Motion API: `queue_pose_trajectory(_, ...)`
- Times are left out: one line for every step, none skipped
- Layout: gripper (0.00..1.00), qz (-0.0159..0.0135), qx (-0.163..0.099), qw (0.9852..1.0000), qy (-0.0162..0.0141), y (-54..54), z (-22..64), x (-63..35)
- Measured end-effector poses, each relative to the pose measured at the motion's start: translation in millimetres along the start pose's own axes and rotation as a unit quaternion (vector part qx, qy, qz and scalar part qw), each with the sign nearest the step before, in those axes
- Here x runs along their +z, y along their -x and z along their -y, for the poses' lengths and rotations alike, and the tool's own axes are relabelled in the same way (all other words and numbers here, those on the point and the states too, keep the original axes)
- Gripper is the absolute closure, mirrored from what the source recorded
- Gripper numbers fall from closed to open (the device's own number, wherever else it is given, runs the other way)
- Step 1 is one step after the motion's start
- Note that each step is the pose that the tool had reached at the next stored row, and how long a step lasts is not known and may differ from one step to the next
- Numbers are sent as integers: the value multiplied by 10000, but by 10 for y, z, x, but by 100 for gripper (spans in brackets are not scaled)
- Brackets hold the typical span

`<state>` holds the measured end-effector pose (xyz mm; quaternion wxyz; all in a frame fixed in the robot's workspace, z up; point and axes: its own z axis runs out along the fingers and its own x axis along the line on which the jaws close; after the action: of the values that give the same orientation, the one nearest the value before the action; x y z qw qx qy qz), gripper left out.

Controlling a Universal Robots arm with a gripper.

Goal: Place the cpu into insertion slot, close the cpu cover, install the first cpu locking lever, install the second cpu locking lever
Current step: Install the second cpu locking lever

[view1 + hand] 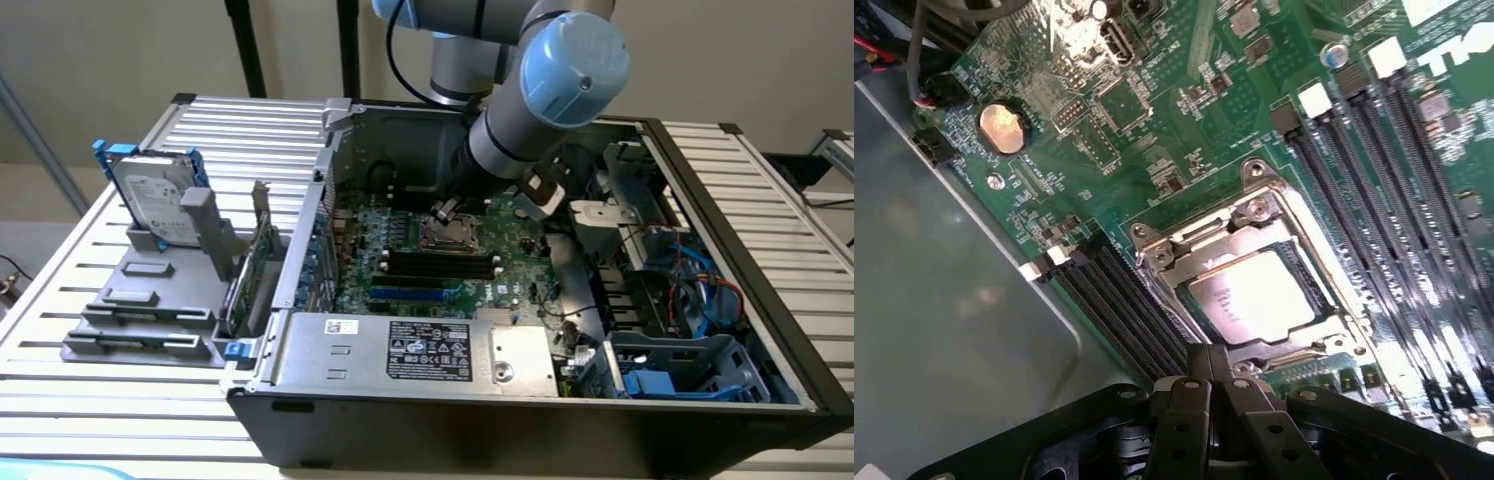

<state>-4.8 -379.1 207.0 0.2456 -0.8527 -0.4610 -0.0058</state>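
The pale silvery cpu (1254, 295) lies flat in the insertion slot (1309, 285) on the green board. The silvery cpu cover (1199, 240) is down over it, framing the chip through its cut-out centre. My gripper (1212, 352) is shut, its dark fingers pressed together with nothing visible between them, right at the socket's near edge. In the exterior view the arm reaches down into the open computer case, with the gripper (447, 212) just above the slot (449, 236). I cannot make out the locking levers clearly.
Long black memory strips (1374, 180) run beside the socket, with more black slots (1119, 295) on its other side and a coin battery (1002, 127) nearby. A grey labelled metal box (414, 350) fills the case front. A hard drive (154, 200) stands on the exterior view's left.
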Motion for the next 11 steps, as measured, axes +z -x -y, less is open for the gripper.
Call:
queue_pose_trajectory(89,5,5,10000,-9,26,-8,-40)
queue_pose_trajectory(89,9,8,10000,-16,53,-16,-82)
queue_pose_trajectory(89,13,12,10000,-22,83,-25,-128)
queue_pose_trajectory(89,16,15,10000,-28,110,-33,-172)
queue_pose_trajectory(89,18,18,10000,-33,136,-40,-216)
queue_pose_trajectory(89,21,21,10000,-37,161,-45,-261)
queue_pose_trajectory(89,23,24,10000,-41,186,-51,-304)
queue_pose_trajectory(89,26,26,10000,-45,211,-59,-346)
queue_pose_trajectory(89,28,28,10000,-49,240,-70,-383)
queue_pose_trajectory(89,30,30,10000,-53,268,-83,-410)
queue_pose_trajectory(89,31,31,10000,-55,297,-98,-430)
